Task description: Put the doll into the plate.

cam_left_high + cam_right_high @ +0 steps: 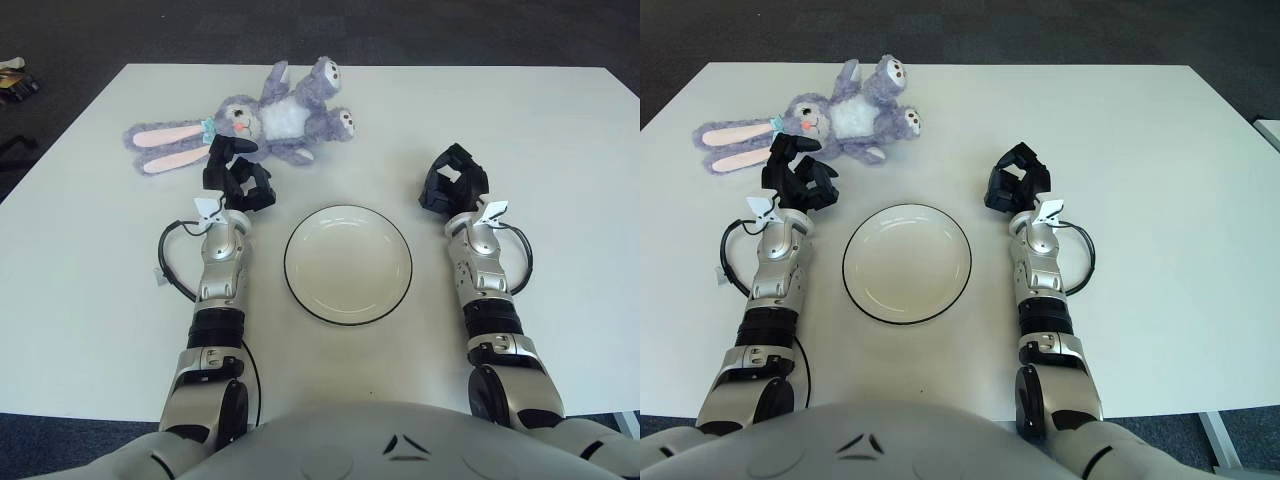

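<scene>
A purple plush bunny doll (280, 115) lies on its back at the far left of the white table (520, 130), its long pink-lined ears (165, 145) pointing left. A white plate (348, 265) with a dark rim sits near the middle, with nothing in it. My left hand (238, 175) is just in front of the doll's head, one fingertip close to its chin. Its fingers are curled closed and hold nothing. My right hand (452, 180) shows to the right of the plate, fingers loosely curled around nothing.
Dark carpet surrounds the table on the far side and the left. A small dark object (15, 82) lies on the floor at the far left. Black cables loop beside both forearms (172, 262).
</scene>
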Tool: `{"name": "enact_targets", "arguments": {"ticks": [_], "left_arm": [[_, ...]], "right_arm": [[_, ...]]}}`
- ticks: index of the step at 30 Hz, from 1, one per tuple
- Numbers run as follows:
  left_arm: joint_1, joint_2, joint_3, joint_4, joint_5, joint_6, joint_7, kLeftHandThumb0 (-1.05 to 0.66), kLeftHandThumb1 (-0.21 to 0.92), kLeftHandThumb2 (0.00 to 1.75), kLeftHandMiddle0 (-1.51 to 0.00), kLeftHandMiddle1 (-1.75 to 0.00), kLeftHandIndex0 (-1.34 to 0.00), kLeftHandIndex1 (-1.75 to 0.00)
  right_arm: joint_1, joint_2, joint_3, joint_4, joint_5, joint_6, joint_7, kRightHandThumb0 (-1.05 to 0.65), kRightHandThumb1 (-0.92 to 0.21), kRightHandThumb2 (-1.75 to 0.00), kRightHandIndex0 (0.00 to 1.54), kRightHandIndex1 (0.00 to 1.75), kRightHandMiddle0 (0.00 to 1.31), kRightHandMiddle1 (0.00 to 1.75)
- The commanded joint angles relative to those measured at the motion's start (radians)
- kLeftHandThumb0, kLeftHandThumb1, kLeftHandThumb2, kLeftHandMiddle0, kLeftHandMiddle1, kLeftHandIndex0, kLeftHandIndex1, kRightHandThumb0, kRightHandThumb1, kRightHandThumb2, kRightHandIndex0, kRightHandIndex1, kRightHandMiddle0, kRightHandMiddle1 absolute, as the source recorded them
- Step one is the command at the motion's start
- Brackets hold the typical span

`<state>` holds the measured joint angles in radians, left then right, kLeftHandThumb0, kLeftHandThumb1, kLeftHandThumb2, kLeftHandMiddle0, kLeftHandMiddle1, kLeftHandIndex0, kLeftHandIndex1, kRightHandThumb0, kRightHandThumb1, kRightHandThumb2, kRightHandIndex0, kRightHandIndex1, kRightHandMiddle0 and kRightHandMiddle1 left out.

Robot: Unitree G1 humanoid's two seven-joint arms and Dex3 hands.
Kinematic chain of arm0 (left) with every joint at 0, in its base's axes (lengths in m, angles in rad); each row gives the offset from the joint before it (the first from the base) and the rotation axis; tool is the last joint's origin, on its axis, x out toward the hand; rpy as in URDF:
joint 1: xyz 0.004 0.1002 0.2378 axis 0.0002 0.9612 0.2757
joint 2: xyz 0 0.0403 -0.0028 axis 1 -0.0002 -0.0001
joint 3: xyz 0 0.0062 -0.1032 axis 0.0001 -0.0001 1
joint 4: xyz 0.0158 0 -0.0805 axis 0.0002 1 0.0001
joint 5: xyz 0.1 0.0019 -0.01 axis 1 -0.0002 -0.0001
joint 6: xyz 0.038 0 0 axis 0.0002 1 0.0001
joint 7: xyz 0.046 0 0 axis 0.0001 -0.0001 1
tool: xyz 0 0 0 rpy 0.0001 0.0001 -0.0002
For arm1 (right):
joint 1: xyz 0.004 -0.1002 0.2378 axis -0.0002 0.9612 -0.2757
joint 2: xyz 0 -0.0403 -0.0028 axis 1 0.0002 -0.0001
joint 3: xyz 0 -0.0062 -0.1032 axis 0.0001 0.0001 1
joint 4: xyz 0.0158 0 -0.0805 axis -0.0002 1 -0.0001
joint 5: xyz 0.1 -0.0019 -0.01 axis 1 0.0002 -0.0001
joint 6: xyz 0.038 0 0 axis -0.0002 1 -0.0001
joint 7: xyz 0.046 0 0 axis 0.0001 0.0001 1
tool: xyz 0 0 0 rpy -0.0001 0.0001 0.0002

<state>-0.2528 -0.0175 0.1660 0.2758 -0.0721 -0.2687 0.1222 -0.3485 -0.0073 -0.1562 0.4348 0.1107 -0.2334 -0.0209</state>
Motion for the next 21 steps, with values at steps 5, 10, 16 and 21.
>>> {"name": "enact_targets", "arguments": {"ticks": [5,10,16,21], "left_arm": [[0.078,0.001,-0.005,0.031,0.003,-0.008,-0.019,-0.01,0.25,1.40,-0.69,-1.74,-0.40,-1.73],[0.083,0.015,-0.020,0.038,0.046,-0.046,-0.008,-0.01,0.26,1.39,-0.64,-1.74,-0.44,-1.74],[0.086,0.043,-0.045,0.050,0.097,-0.102,-0.023,-0.01,0.38,1.24,-0.48,-1.73,-0.43,-1.73],[0.090,0.044,-0.050,0.039,0.083,-0.091,-0.043,-0.01,0.60,0.93,-0.37,-1.67,-0.34,-1.67]], "right_arm": [[0.024,0.010,-0.004,0.025,0.016,0.037,0.005,-0.50,-0.27,-1.38,1.13,1.75,0.65,1.75],[0.024,0.011,-0.004,0.025,0.015,0.038,0.004,-0.50,-0.28,-1.37,1.12,1.75,0.65,1.75],[0.022,0.014,-0.006,0.024,0.018,0.043,0.002,-0.50,-0.28,-1.36,1.12,1.75,0.64,1.75],[0.022,0.014,-0.006,0.022,0.019,0.049,0.003,-0.50,-0.27,-1.38,1.12,1.75,0.65,1.75]]}}
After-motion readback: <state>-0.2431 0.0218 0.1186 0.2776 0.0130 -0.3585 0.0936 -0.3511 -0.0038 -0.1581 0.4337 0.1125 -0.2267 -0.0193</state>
